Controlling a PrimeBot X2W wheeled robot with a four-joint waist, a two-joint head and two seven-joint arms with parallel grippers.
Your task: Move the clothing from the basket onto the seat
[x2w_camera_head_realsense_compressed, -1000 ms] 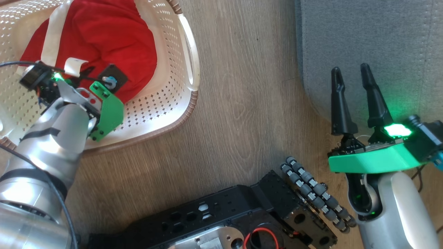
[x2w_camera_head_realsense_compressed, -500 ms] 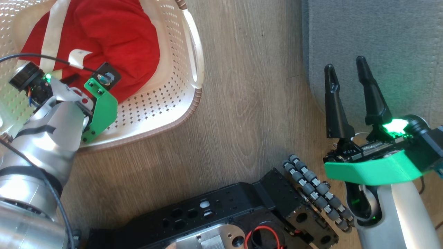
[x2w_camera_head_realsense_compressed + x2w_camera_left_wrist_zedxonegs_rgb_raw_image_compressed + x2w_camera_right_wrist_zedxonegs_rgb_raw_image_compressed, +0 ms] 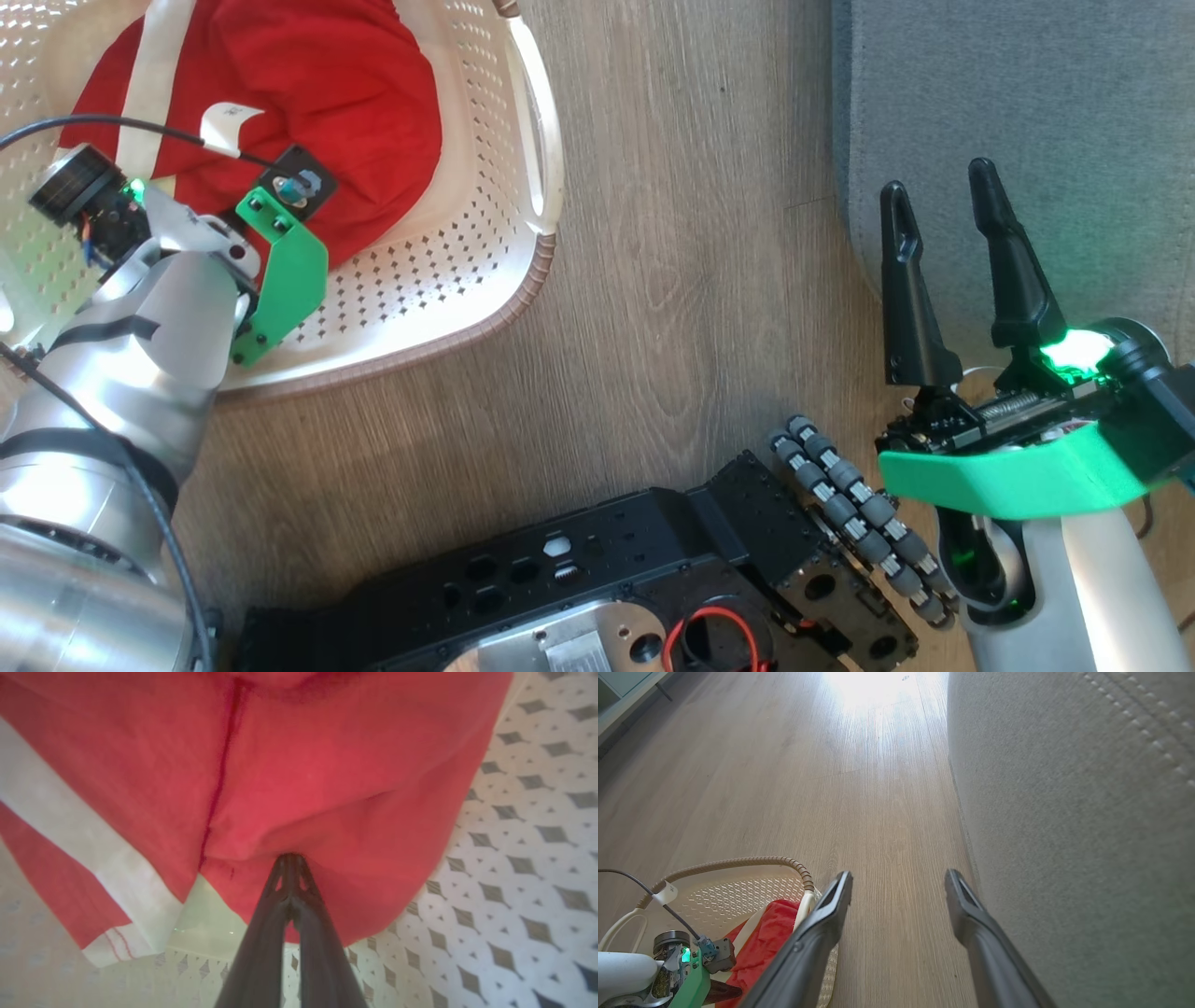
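Currently, your left end effector point(image 3: 289, 857) is clamped on a fold of the red clothing point(image 3: 308, 84), which lies in the basket point(image 3: 448, 271) at far left. Your right end effector point(image 3: 936, 182) stands with fingers spread, holding nothing, above the floor point(image 3: 672, 280) at the edge of the grey seat point(image 3: 1027, 84) on the right.

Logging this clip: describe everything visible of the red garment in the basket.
The red garment is soft, matte cloth, bright red, with a broad white band along one side. It lies crumpled in a mound inside the basket, on its perforated floor, with a darker seam line and folds across it. The left hand is closed. Its fingertips meet at a puckered fold near the garment's edge and appear to pinch it.
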